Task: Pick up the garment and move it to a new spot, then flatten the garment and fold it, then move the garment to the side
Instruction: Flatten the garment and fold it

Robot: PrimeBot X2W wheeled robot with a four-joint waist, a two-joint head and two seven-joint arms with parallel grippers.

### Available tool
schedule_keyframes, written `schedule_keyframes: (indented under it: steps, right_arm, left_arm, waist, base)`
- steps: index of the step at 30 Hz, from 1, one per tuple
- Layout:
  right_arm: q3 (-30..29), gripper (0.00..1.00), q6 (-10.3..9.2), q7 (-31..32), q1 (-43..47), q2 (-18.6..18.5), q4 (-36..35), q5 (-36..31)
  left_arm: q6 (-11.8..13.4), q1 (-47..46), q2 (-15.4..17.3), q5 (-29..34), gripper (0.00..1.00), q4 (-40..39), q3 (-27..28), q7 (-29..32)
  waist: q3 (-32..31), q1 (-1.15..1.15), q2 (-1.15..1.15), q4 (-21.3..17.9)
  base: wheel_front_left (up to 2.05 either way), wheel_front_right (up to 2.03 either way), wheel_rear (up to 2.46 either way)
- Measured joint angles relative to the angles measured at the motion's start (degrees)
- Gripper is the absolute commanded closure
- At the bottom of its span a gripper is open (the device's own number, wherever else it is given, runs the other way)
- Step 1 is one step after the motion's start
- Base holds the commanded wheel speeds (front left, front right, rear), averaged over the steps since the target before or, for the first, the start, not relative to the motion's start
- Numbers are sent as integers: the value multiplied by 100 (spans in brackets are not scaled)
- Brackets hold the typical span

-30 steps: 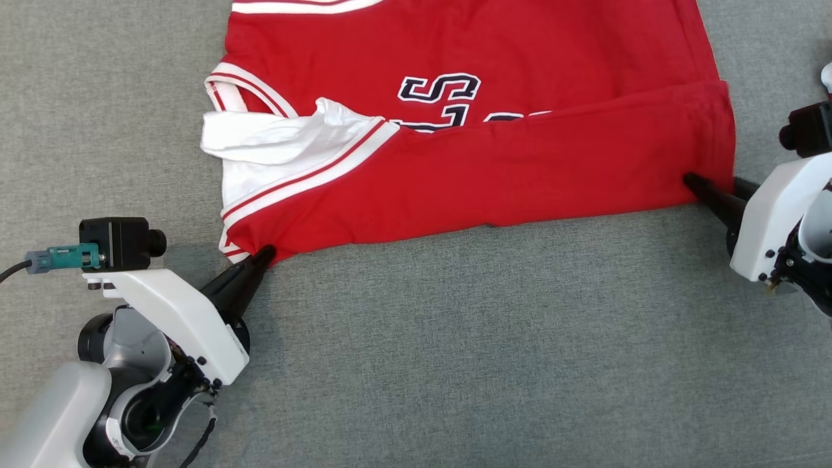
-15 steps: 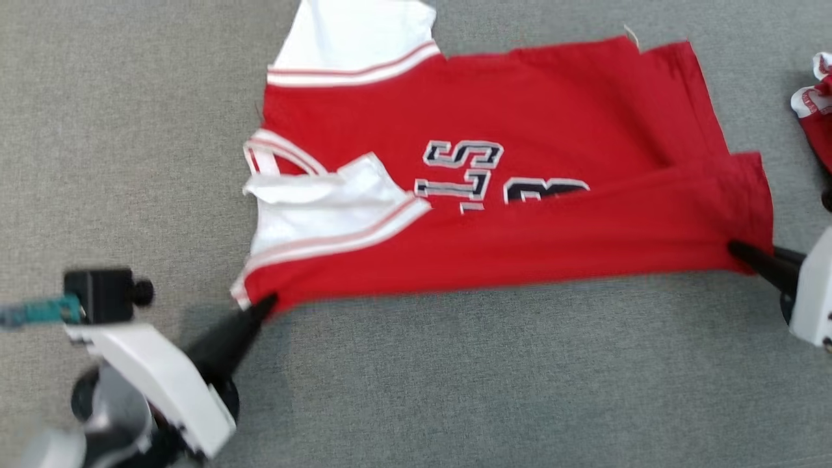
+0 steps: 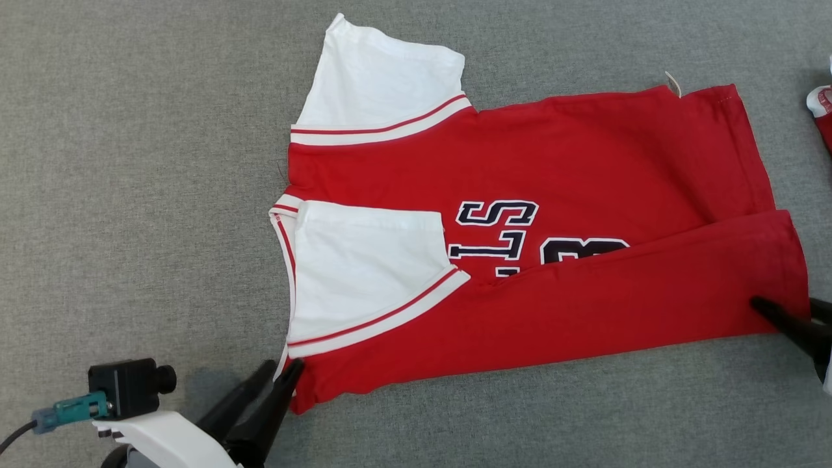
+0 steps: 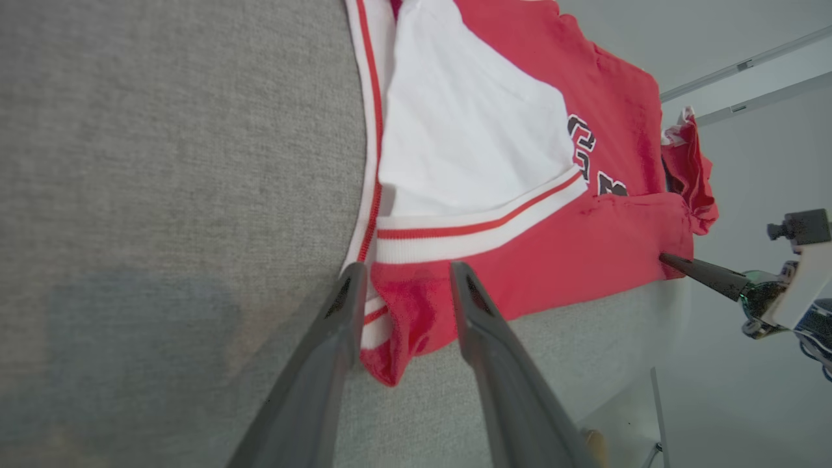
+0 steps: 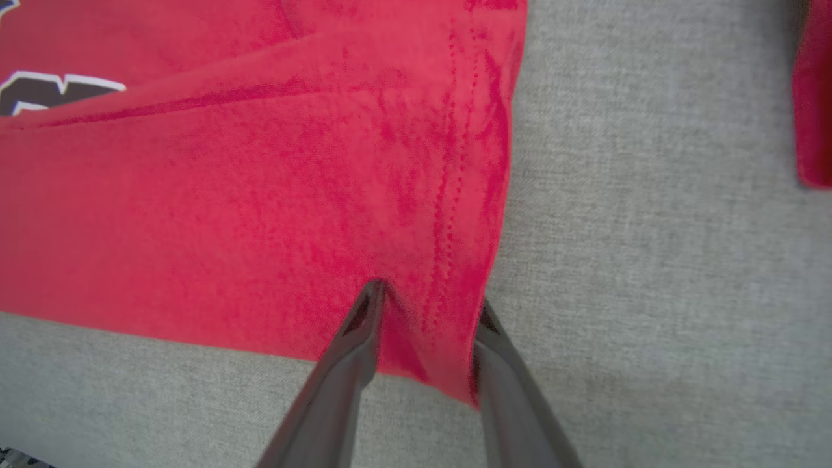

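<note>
Grey worktop (image 3: 130, 130) carries the red garment (image 3: 585, 162), long axis running left to right across mid-frame, its lower corners lying between the parted fingers (image 4: 325, 351) of the left hand (image 3: 285, 365), lower left, and right hand (image 5: 429, 296), lower right.

the left jaws stand parted at the head view's lower left, both low over the counter, their dark fingers (image 3: 257, 406) pointing up and to the right from the white wrist housing (image 3: 175, 439). the right jaws reach in from the right edge, fingers (image 3: 790, 325) pointing left, tips apart too.
</note>
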Motion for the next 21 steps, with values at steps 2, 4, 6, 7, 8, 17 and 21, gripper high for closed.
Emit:
schedule_keyframes:
  steps: [2, 4, 6, 7, 8, 17, 21]
  right_arm:
    - [-93, 0, 0, -12, 52, -7, -94, -66]
    - [-233, 0, 0, -14, 151, -164, -300, -149]
    - [-437, 0, 0, 3, 225, -402, -569, -200]
    - [-539, 0, -1, 30, 225, -492, -708, -222]
    - [-670, 0, 0, 55, 184, -552, -851, -233]
    - [-699, 0, 0, 475, -1818, 169, -490, -1102]
    - [-312, 0, -1, 432, -2660, 672, 134, -1574]
  left_arm:
    - [20, -81, 63, 112, 0, 37, 8, -1]
    - [59, -96, 148, 157, 0, -51, 124, -33]
    - [189, -143, 394, 278, 0, -164, 409, -60]
    - [243, -229, 502, 300, 0, -241, 547, -58]
    - [267, -359, 599, 304, 0, -341, 667, -13]
    - [16, -3513, 835, 414, 0, 282, 244, 1422]
    - [-200, -5089, 339, 653, 0, 1371, -307, 1903]
  waist:
    - [-4, 0, 0, -4]
    - [11, 0, 0, -10]
    - [40, 0, 0, -31]
    - [61, 0, 0, -50]
    - [88, 0, 0, -73]
    - [725, 0, 0, -192]
    - [1070, 0, 0, -197]
  base:
    - [0, 0, 0]
    - [0, 0, 0]
    - [0, 0, 0]
    - [0, 0, 0]
    - [0, 0, 0]
    - [0, 0, 0]
    - [0, 0, 0]
